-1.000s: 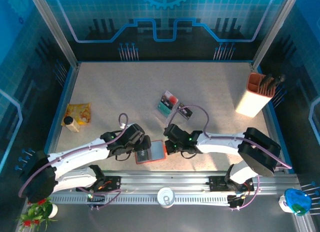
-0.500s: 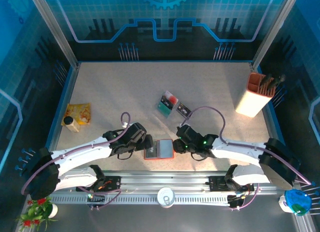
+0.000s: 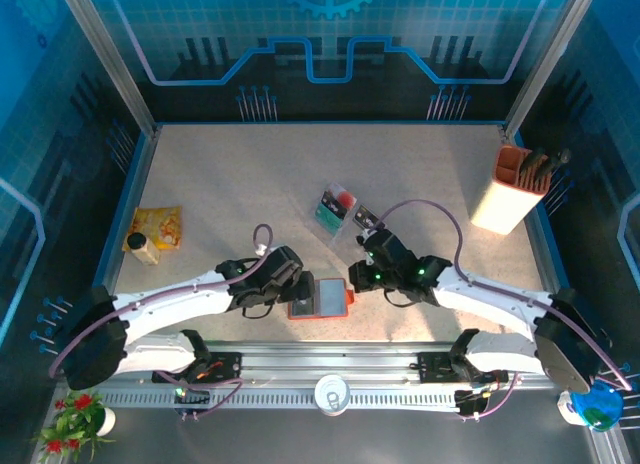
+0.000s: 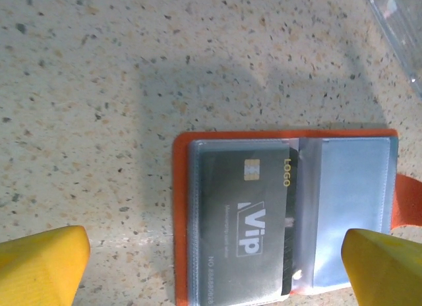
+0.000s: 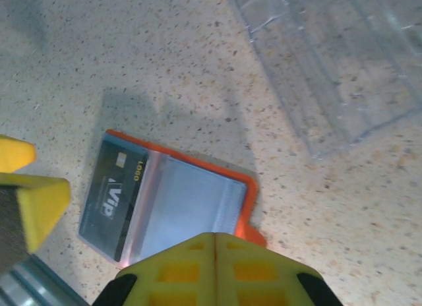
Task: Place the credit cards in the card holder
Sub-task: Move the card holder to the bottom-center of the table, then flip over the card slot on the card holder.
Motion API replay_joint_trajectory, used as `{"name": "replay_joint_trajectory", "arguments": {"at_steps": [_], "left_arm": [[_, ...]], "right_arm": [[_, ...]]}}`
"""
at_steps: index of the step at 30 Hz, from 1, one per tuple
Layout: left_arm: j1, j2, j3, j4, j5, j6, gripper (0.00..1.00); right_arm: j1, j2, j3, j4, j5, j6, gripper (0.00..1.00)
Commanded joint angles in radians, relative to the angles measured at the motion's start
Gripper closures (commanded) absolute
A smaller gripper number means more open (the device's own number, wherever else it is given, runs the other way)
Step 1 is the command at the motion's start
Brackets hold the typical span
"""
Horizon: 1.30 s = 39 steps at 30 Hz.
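The card holder (image 3: 330, 296) lies open on the table, orange-red with grey-blue pockets (image 4: 349, 200). A black VIP credit card (image 4: 244, 220) sits in its left pocket, its right edge sticking out. My left gripper (image 4: 212, 270) hovers open over the holder, one yellow fingertip on each side (image 3: 290, 289). Just right of the holder my right gripper (image 3: 362, 276) is shut and empty, its fingers (image 5: 214, 266) near the holder's (image 5: 178, 204) far right corner. More credit cards, teal and red-and-white (image 3: 336, 206), rest in a clear tray, with a black one (image 3: 367, 221) beside it.
The clear plastic tray (image 5: 330, 62) lies behind the holder. A tall orange-and-white box of pens (image 3: 515, 189) stands at the far right. A yellow packet (image 3: 160, 224) and a small bottle (image 3: 141, 247) lie at the left edge. A blue rim (image 3: 128, 199) bounds the table.
My right gripper has drawn back to the right, off the card holder, and is shut again. The holder and my open left gripper have shifted slightly right.
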Motion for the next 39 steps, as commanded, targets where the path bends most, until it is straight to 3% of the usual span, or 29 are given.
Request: {"name": "replay_joint_trajectory", "arguments": {"at_steps": [1,11,29,39], "left_arm": [[-0.029,0.044,0.037,0.026,-0.004,0.026,0.01],[-0.093,0.132,0.056,0.050,-0.024,0.010,0.01],[-0.099,0.181,0.051,0.077,-0.029,0.029,0.01],[-0.099,0.192,0.025,0.047,-0.070,0.006,0.01]], "right_arm": [[-0.008,0.067,0.044,0.032,-0.091,-0.020,0.96],[-0.003,0.220,0.087,0.061,-0.100,-0.045,1.00],[0.041,0.425,0.130,0.135,-0.140,-0.030,1.00],[0.044,0.438,0.109,0.173,-0.144,-0.001,1.00]]}}
